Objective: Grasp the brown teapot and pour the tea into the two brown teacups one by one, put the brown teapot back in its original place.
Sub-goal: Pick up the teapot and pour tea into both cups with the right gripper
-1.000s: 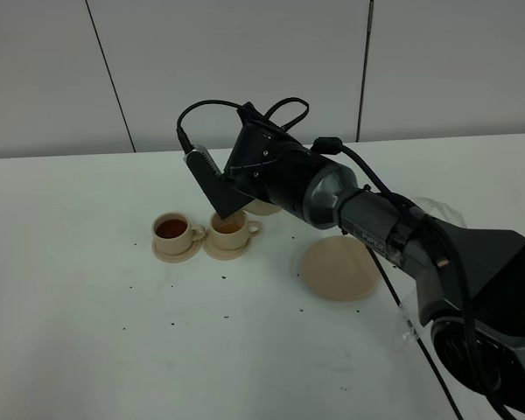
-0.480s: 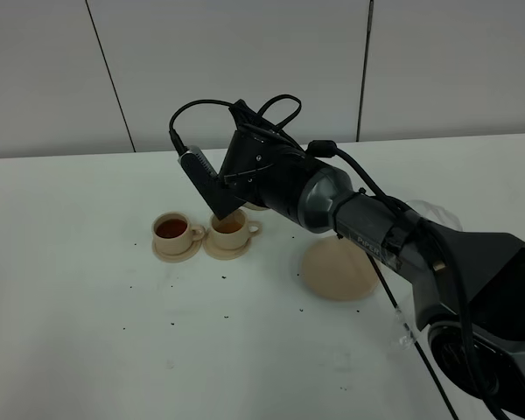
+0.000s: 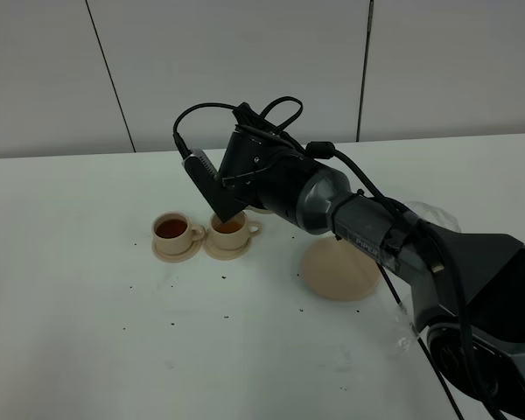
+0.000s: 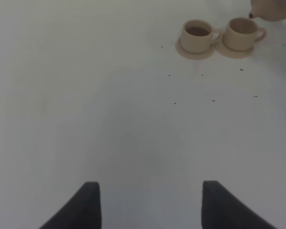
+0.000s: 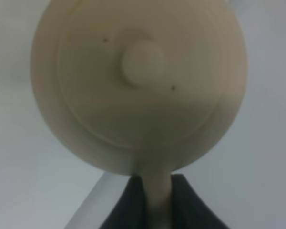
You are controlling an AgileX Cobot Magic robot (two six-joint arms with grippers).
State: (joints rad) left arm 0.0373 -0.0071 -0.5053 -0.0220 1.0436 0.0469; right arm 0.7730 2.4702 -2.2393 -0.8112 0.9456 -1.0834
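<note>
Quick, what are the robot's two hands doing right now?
Left gripper: open, holding nothing.
Right gripper: shut on the brown teapot by its handle.

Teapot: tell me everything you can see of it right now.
The teapot is round, squat, beige, ceramic-looking, with a ringed domed lid, central knob and a few dark specks. The right gripper holds it off the table, fingers shut on its loop handle. It hangs by the right-hand cup, away from its wide saucer. The arm hides most of it in the high view.
</note>
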